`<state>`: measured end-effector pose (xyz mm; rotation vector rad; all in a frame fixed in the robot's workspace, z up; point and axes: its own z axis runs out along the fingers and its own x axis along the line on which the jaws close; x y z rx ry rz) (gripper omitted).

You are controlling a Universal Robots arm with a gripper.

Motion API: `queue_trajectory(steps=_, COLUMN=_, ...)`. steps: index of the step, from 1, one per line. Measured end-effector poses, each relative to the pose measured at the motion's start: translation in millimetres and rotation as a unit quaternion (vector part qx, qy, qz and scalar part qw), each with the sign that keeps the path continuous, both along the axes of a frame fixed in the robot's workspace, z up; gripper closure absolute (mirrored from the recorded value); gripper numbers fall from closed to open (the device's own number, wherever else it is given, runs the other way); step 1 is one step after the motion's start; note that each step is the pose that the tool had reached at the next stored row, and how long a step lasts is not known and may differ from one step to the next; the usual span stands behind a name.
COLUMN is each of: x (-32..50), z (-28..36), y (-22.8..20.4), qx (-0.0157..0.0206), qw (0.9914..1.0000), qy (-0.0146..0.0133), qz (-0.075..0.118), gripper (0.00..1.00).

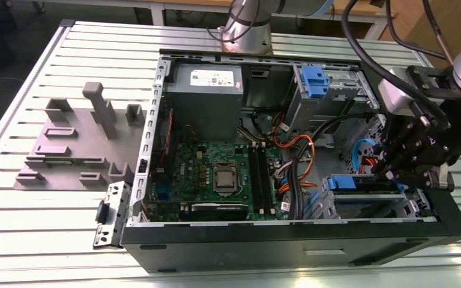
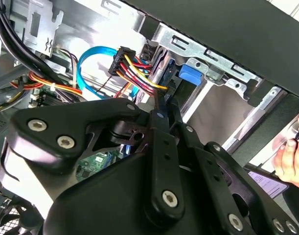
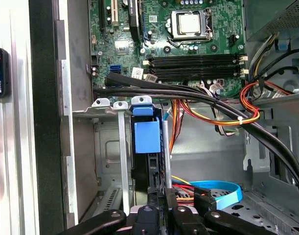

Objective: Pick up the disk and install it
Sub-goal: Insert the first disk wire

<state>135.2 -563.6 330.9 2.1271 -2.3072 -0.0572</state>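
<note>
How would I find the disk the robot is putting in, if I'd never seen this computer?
Find the open black computer case. In its lower drive bay on the exterior view's right, by the gripper, sits the disk. Its blue rail faces you, lower than the other blue latch.

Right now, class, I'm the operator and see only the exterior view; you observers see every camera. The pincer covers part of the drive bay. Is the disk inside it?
Observer: Yes. In the first wrist view the disk stands edge-on between the metal bars of the bay, with its blue tab towards the camera.
Operator: Is anything near the case that I can't see?
Observer: In the second wrist view a person's hand shows beyond the black edge of the case.
</note>
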Motion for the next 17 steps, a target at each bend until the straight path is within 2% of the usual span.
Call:
queue_trajectory(steps=7, x=0.1, z=-2.7, y=-0.4, qx=0.001, qw=0.99999, qy=0.0, qz=-0.005, gripper=0.83)
queue_trajectory(steps=17, x=0.1, z=-2.8, y=-0.5, qx=0.0011, qw=0.99998, qy=0.0, qz=-0.006, gripper=0.83)
